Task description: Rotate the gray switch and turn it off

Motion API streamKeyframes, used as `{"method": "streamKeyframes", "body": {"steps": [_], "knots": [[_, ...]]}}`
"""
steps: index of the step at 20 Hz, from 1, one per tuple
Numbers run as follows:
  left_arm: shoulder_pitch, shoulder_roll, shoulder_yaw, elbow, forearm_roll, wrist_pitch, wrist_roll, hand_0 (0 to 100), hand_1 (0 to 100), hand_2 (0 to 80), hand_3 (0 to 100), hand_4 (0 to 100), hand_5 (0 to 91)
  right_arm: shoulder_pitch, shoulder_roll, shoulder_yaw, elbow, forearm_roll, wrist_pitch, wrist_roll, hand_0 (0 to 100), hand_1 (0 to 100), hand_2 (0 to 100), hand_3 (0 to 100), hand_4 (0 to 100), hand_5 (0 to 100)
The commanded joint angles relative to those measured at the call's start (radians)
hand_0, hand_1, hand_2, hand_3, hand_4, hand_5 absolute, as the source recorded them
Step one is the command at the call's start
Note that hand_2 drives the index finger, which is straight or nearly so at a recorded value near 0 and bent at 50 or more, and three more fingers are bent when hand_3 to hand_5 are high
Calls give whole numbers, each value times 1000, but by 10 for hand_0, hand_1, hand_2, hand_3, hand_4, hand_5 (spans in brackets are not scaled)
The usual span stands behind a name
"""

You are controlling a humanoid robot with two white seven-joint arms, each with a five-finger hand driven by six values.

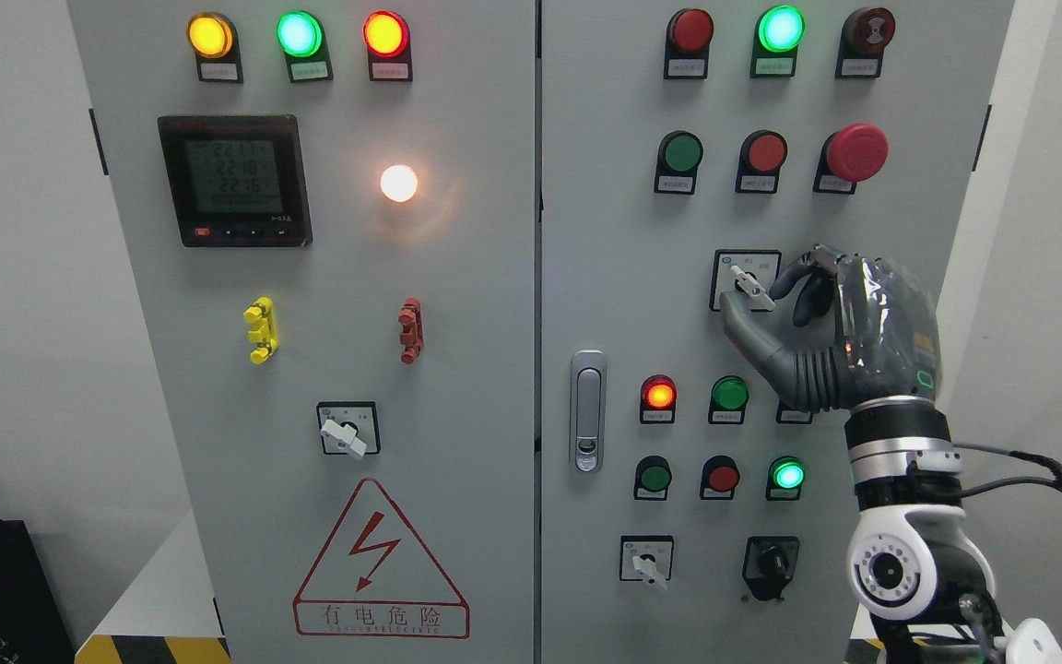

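Note:
The gray switch (750, 285) is a small rotary knob on a white square plate on the right cabinet door (605, 277). Its pale handle slants from upper left to lower right. My right hand (761, 291) comes up from the lower right and is at the knob. The thumb (736, 312) presses under the handle's left end, and the curled index finger (798, 266) closes in from the upper right, so the hand is shut on the switch. The other fingers hide the plate's right edge. No left arm shows.
Similar rotary switches sit at the left door (344, 433) and lower right door (648, 563), beside a black key switch (770, 564). A red mushroom button (855, 151) is above my hand, indicator lamps (658, 395) below it. A door latch (588, 410) stands left.

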Motion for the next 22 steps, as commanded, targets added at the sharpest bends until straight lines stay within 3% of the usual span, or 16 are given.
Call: {"method": "streamKeyframes", "body": {"steps": [1, 13, 22], "knots": [[1, 0, 32, 23, -8, 0, -1, 120, 389, 0, 0, 0, 0, -5, 4, 5, 10, 1, 0, 0, 199, 393, 624, 890, 828, 1000], [0, 0, 32, 23, -8, 0, 1, 120, 389, 0, 0, 0, 0, -16, 4, 15, 12, 4, 17, 0, 212, 400, 647, 910, 840, 1000], [0, 0, 32, 23, -8, 0, 1, 120, 389, 0, 0, 0, 0, -17, 4, 22, 15, 2, 17, 0, 337, 374, 657, 918, 844, 1000]]}}
